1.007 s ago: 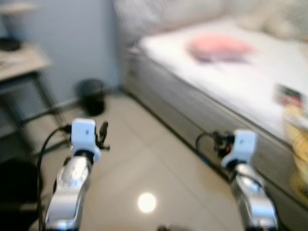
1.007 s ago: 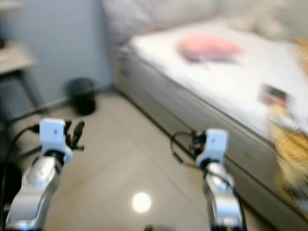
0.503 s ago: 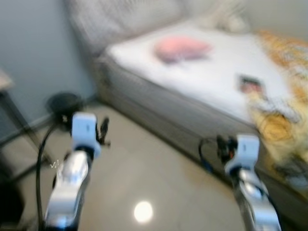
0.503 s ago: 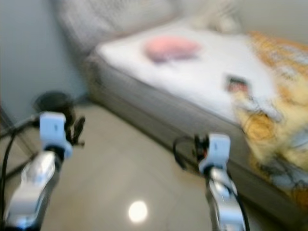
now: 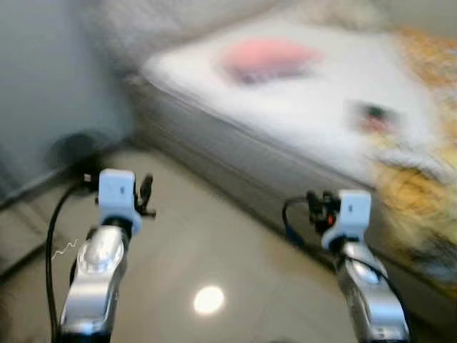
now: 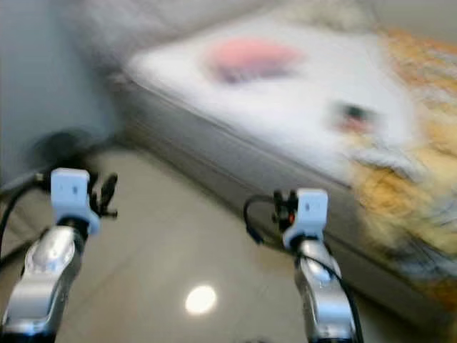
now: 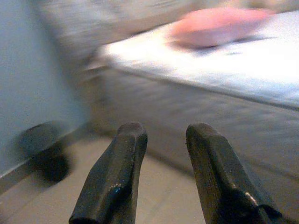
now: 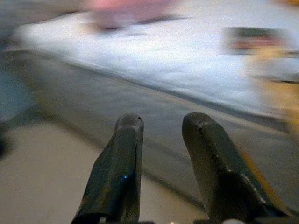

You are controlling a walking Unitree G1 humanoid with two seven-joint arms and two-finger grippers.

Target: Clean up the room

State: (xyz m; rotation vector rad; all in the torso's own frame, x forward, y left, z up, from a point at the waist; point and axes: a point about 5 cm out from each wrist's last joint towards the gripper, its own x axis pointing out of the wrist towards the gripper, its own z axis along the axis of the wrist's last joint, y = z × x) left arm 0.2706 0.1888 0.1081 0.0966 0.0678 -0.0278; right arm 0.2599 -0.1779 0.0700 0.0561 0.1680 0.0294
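A bed (image 5: 300,121) with a white sheet stands ahead and to the right, blurred. On it lie a pink cushion (image 5: 270,56), a small dark-and-red object (image 5: 373,116) and a yellow patterned blanket (image 5: 418,189) at the right. Both arms are held out over the tiled floor. My left gripper (image 7: 164,133) is open with nothing between its fingers and points toward the bed's side. My right gripper (image 8: 163,121) is open and empty too, close to the bed's grey base (image 8: 140,107).
A black round bin (image 5: 75,150) stands on the floor by the blue-grey wall at the left. Beige tiles (image 5: 207,243) with a lamp's reflection lie between me and the bed. A grey upholstered headboard (image 5: 157,21) rises behind the mattress.
The whole picture has shifted left and the bed looms larger, so the camera has turned and moved. The side table at the left has left the picture. Both arms hold the same pose.
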